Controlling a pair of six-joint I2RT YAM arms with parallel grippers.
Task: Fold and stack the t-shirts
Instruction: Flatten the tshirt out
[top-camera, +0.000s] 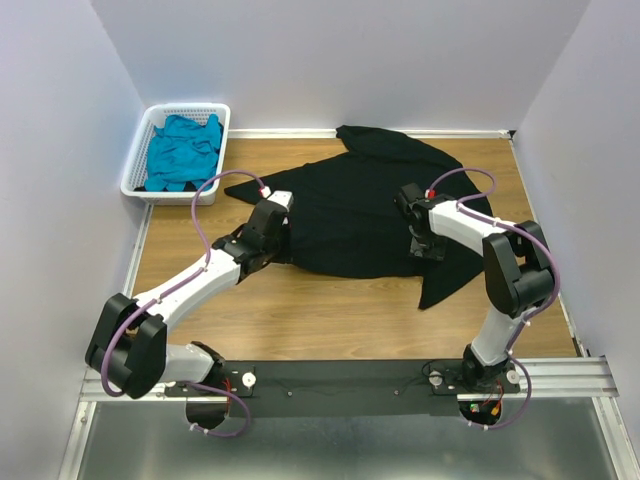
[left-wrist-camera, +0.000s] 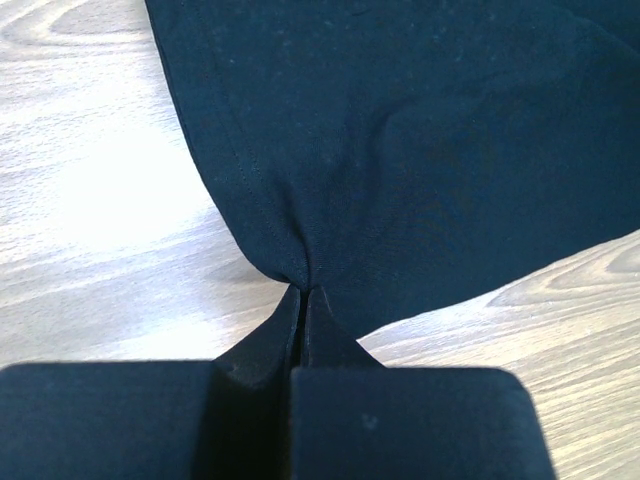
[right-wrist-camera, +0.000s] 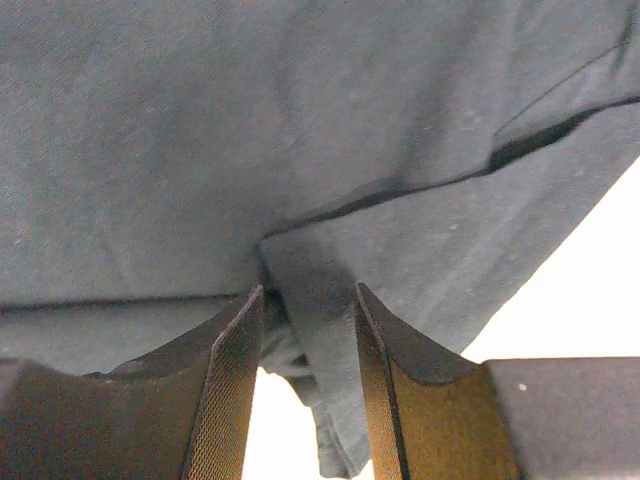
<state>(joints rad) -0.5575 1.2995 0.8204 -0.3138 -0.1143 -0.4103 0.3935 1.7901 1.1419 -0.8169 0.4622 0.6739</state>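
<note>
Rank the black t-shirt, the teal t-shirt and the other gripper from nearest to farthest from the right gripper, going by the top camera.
From the right gripper:
1. black t-shirt: directly under it, with a fold between its fingers.
2. left gripper: to the left, across the shirt, pinching its edge.
3. teal t-shirt: far-left corner, inside the white basket.

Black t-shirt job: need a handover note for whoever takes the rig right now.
Left end effector: shut on the edge of the black t-shirt.
Right end effector: jaws apart around a fold of the same shirt; cannot tell whether it is clamped.
Black shirt lies spread and rumpled on the table; the teal t-shirt sits crumpled in the white basket, far left.
Done: nothing folded or stacked.
Left: fold both shirts, stack them.
</note>
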